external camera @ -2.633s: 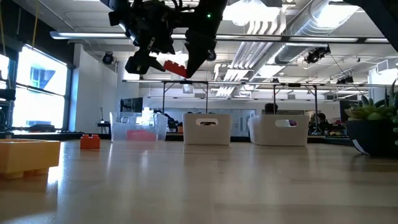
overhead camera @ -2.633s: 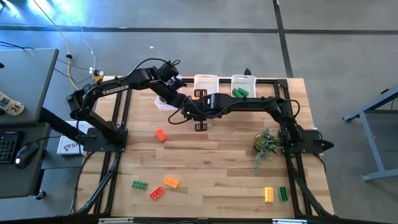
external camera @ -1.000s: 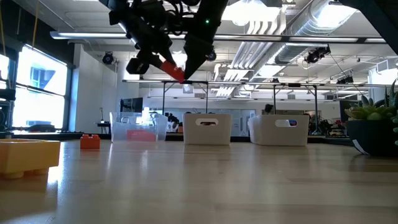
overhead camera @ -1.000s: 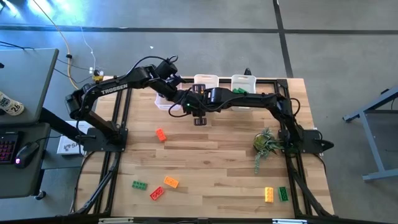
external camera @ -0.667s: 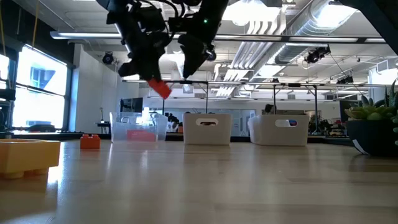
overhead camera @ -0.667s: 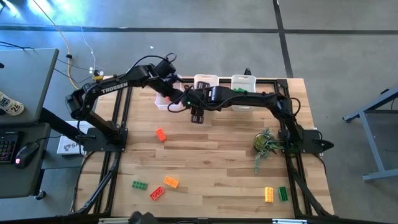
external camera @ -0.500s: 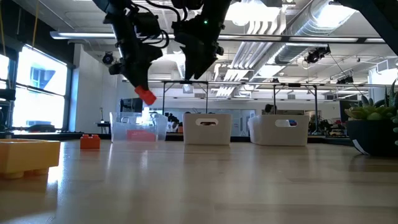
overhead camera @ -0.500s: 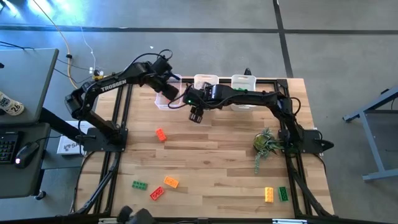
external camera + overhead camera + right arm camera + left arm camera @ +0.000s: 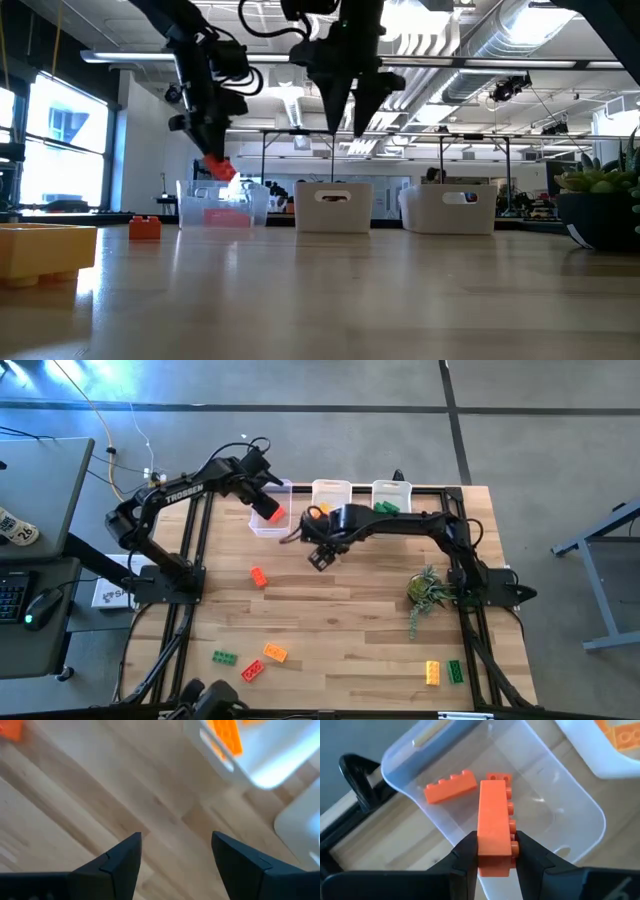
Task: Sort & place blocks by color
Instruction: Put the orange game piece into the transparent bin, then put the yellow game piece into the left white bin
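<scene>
A wooden bench is seen from above, with two dark robot arms reaching over its far half. Along the far edge three clear bins are lined up: the left bin, the middle bin and the right bin.

The left gripper is held above the left bin, its jaws closed on a red block that points down into the bin. Two more red blocks are seen lying on the floor of that bin. The right gripper is held over bare bench just near of the middle bin, its jaws spread wide with nothing between them.

Orange blocks are visible in the middle bin, and green ones in the right bin. A small plant sprig lies near the right edge. Loose blocks are scattered on the bench: a red one left of centre, a green, a red and an orange one at the near left, and a yellow and a green one at the near right.

The drop into the left bin appears to be the step in hand. The held block hangs over the bin's open middle; if it is released there, it should drop into the bin. The two arms are also close together, so a careless retreat could cause contact.
</scene>
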Motion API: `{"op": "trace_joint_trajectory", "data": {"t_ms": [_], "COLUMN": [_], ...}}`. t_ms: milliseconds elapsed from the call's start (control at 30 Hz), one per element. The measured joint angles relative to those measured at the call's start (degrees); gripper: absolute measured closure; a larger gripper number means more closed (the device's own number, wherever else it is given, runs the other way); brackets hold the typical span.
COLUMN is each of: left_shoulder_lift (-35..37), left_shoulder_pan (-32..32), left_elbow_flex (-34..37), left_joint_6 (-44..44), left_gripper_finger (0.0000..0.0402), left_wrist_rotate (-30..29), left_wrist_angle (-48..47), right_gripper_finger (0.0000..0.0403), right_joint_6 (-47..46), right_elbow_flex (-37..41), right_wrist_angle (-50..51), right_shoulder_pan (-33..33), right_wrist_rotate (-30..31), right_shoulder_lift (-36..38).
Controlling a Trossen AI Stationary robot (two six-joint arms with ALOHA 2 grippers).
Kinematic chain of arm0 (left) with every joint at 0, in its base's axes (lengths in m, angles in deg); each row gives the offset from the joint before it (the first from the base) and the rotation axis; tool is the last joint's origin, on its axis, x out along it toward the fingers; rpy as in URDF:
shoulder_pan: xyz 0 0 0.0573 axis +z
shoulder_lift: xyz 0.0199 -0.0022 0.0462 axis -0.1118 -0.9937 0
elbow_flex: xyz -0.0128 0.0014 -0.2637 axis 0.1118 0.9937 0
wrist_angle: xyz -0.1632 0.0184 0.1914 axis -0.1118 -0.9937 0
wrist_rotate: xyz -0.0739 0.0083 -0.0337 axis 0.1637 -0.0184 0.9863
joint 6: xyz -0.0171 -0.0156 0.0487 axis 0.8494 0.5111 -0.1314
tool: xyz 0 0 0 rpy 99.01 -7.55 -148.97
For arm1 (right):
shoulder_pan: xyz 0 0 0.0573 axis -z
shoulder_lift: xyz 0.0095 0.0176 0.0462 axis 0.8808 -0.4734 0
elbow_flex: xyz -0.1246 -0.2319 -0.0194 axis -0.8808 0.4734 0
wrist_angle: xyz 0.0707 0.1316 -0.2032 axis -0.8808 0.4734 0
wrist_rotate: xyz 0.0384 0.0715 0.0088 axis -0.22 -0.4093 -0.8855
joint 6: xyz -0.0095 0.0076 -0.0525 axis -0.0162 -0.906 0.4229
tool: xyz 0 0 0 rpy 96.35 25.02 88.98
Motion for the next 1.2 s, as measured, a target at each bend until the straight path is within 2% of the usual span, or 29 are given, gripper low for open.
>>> {"op": "trace_joint_trajectory", "data": {"t_ms": [233, 500, 600, 1000, 1200], "left_shoulder_lift": [-1.5, -1.7, -1.7, -1.7, -1.7], "left_shoulder_pan": [0.1, 0.1, 0.0, 0.0, 0.0], "left_elbow_flex": [0.0, 0.0, 0.0, 0.0, 0.0], "left_joint_6": [-3.3, -4.9, -4.9, -4.5, -2.2], "left_gripper_finger": [0.0290, 0.0256, 0.0248, 0.0243, 0.0244], "left_wrist_rotate": [1.2, 0.0, -1.2, -1.8, -1.8], "left_wrist_angle": [2.8, 5.1, 5.4, 5.3, 5.2], "right_gripper_finger": [0.0176, 0.0176, 0.0176, 0.0176, 0.0176], "right_joint_6": [-10.4, -27.2, -32.5, -44.5, -50.7], "right_elbow_flex": [1.1, 1.2, 1.2, 2.1, 9.3], "right_wrist_angle": [3.7, 14.3, 14.6, 14.5, 14.6], "right_shoulder_pan": [-6.0, -12.8, -15.7, -25.4, -28.9], "right_wrist_rotate": [3.2, 3.3, 3.0, 5.8, 0.8], "right_shoulder_lift": [0.0, -0.3, -0.3, -0.3, 1.2]}}
